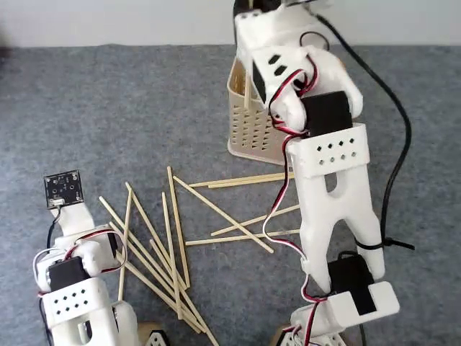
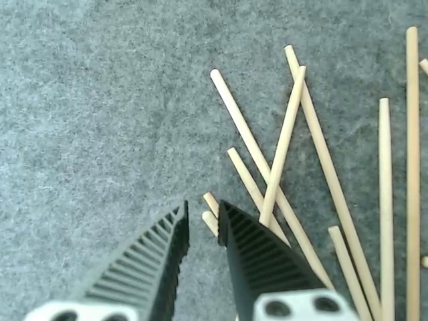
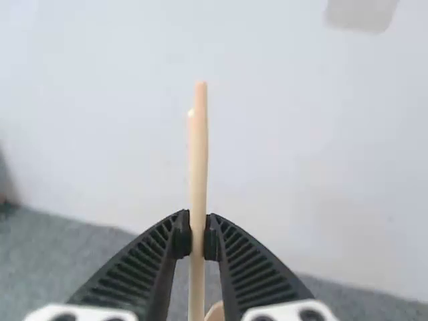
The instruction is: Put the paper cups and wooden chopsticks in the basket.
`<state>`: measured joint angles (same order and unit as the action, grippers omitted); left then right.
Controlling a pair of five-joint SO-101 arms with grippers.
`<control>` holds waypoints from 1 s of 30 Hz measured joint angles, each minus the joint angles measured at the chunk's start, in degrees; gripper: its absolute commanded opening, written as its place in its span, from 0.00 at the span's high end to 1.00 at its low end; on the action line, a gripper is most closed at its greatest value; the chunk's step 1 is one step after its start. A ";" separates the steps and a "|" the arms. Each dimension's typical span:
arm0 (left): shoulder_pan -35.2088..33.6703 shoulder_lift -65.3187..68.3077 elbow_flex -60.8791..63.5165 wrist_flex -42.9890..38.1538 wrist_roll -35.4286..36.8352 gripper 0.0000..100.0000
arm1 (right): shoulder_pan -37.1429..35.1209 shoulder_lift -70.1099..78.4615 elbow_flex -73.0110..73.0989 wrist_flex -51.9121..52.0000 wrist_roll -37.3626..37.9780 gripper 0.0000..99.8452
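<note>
Right gripper [image 3: 195, 237]: clenched on 2 upright chopsticks [image 3: 198, 154] at the basket [image 1: 248, 126], desk [image 1: 108, 108] far edge.
Left gripper [image 2: 202, 221]: narrowly parted, empty, above loose chopsticks [image 1: 173, 231] mid-desk.
Handling: likely light, stiff, slick; pinch mid-length.

Likely a robotics lab or hobby workspace: a white plastic left arm [image 1: 72, 299] and right arm [image 1: 335, 202], loose red and black wires [image 1: 268, 220], a counter [image 1: 144, 101] covered in grey felt, plain white wall [image 1: 115, 21] behind.
</note>
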<state>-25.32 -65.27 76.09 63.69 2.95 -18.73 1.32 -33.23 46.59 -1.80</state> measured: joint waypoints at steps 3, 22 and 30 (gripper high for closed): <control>0.00 0.00 0.00 0.00 0.00 0.93 | 0.35 0.00 0.00 -3.60 -0.35 0.99; 0.00 0.00 0.00 0.00 0.00 0.93 | 4.48 11.16 -0.09 1.32 -0.44 0.83; 0.00 0.00 0.88 -0.88 0.00 0.93 | 0.26 4.84 -0.09 11.78 -0.44 0.90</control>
<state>-25.32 -65.27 76.97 62.81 2.95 -18.46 6.15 -33.32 58.37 -2.24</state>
